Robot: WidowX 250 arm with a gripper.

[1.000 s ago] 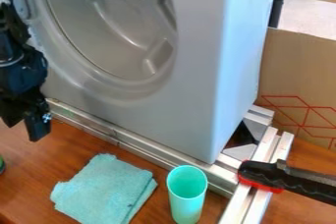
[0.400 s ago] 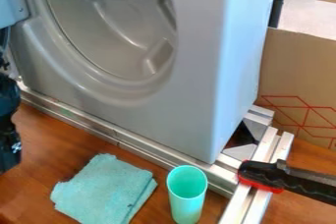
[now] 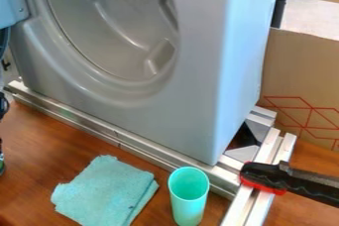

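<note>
I can't tell my jaws' state; a teal cloth (image 3: 104, 190) lies folded beside the upright cup (image 3: 189, 205), both outside the front-loading laundry machine (image 3: 198, 66)

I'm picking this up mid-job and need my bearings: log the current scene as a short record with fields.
arm: a dark sliver at the left edge of the view
cloth: teal, folded, lying flat on the wooden table
cup: teal, upright, open end up, right of the cloth in the view
appliance: gray, with a large round opening
front rail: silver metal, along the appliance's base
black tool: red along its lower edge, across the side rails at right
cardboard: red line pattern, behind at right
</note>
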